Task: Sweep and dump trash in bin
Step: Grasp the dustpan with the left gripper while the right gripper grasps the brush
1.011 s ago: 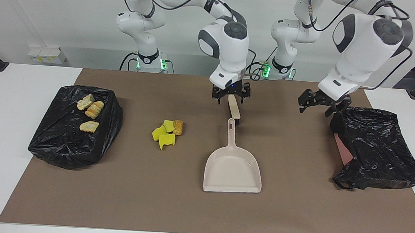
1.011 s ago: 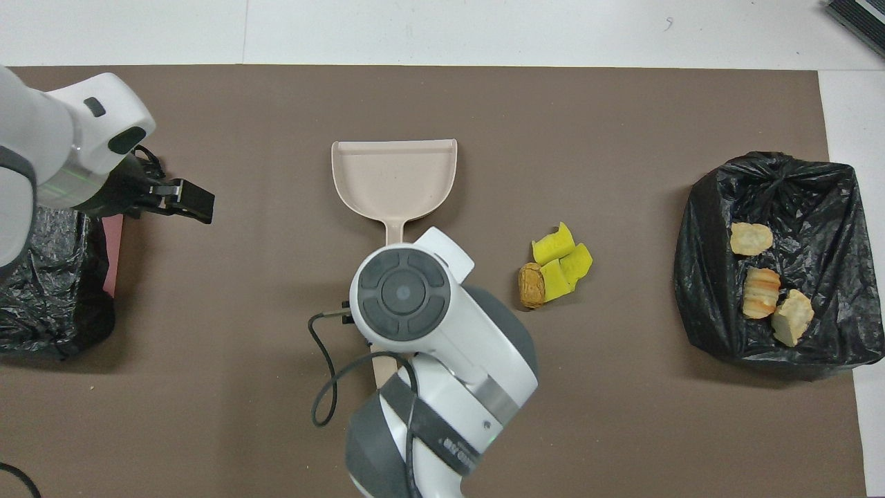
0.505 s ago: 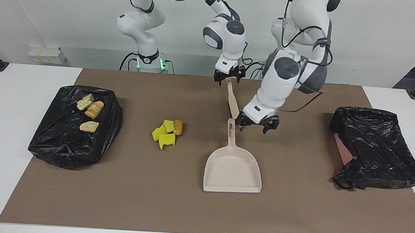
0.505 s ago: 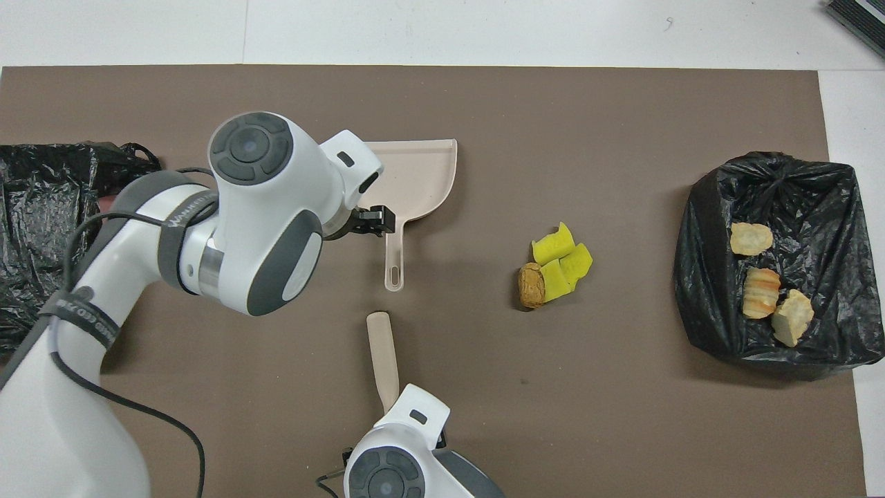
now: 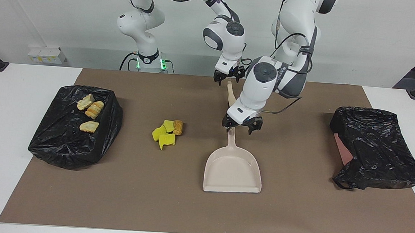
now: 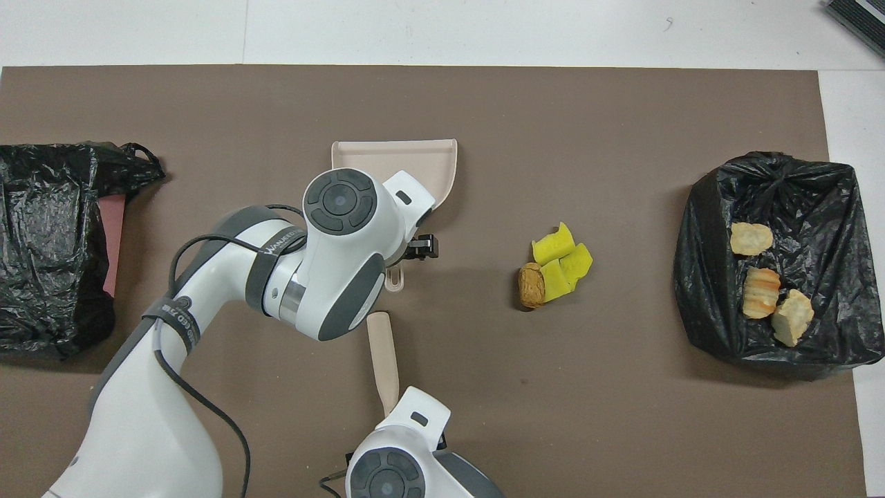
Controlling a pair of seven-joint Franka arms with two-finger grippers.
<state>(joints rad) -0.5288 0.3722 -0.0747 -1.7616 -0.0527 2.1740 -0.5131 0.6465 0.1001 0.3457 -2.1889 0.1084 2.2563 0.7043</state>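
Note:
The trash is a small heap of yellow-green sponge pieces with one orange-brown lump (image 5: 167,131), on the brown mat beside the dustpan toward the right arm's end; it also shows in the overhead view (image 6: 553,268). The beige dustpan (image 5: 233,172) lies flat, its handle (image 5: 232,141) pointing at the robots. My left gripper (image 5: 242,125) is open, low over the handle's end, a finger on each side. My right gripper (image 5: 228,79) is closing on a flat beige brush-like tool (image 5: 231,96), nearer the robots than the dustpan.
A black bag-lined bin (image 5: 65,140) at the right arm's end has pale yellow chunks (image 5: 89,111) on top. A second black bag (image 5: 378,148) over something pink lies at the left arm's end. The brown mat (image 5: 152,199) covers the table.
My left gripper swung from the black bag at its end across to the dustpan handle and now sits over the handle's end. My right gripper drew back toward the robots, then held still.

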